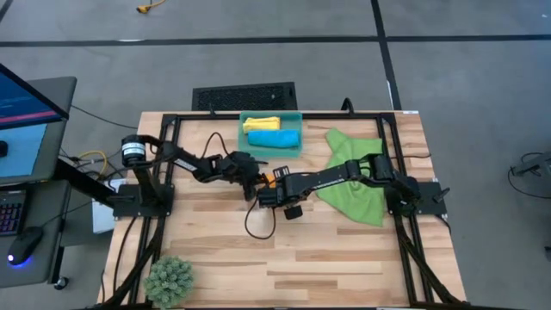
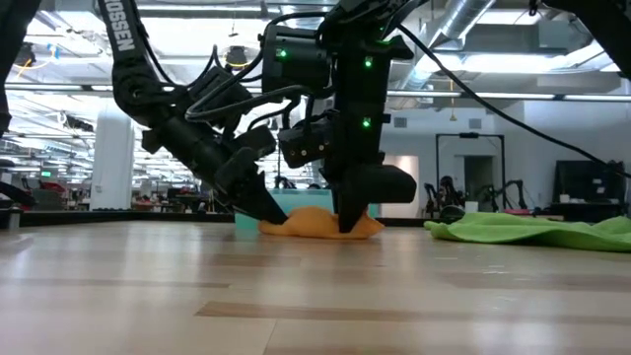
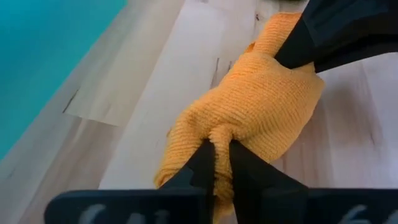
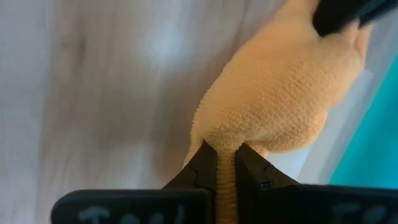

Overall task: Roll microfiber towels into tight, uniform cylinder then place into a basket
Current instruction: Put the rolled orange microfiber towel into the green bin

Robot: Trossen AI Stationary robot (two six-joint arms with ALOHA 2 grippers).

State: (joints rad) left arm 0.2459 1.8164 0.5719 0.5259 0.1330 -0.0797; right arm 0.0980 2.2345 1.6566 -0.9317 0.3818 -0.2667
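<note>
The wooden table (image 1: pixel 344 258) spreads beneath me, framed by black rails. At about two o'clock from its middle the green towel (image 1: pixel 353 185) lies loose and crumpled, partly under my right arm; the low view shows it (image 2: pixel 532 232) flat on the wood well off to one side of my grippers. At twelve o'clock, against the far edge, sits the basket (image 1: pixel 245 142), and inside it lie two rolled towels side by side: the blue towel (image 1: pixel 274 138) nearer the table's middle and the yellow towel (image 1: pixel 261 123) just beyond it, touching. Past the far edge a black grate (image 1: pixel 244 96) lies on the floor, and at seven o'clock, by the near left corner, stands a small green plant (image 1: pixel 169 280).

Near the table's centre, just on the six o'clock side of the basket, lies the orange towel (image 3: pixel 249 118), bunched into a short thick roll on the wood (image 2: pixel 317 225). I grip it from both ends. My left gripper (image 3: pixel 221 152) is clenched on a fold at one end. My right gripper (image 4: pixel 224 155) is clenched on a pinch of cloth at the other end. From table height both sets of fingertips press down to the towel, which rests on the table.
</note>
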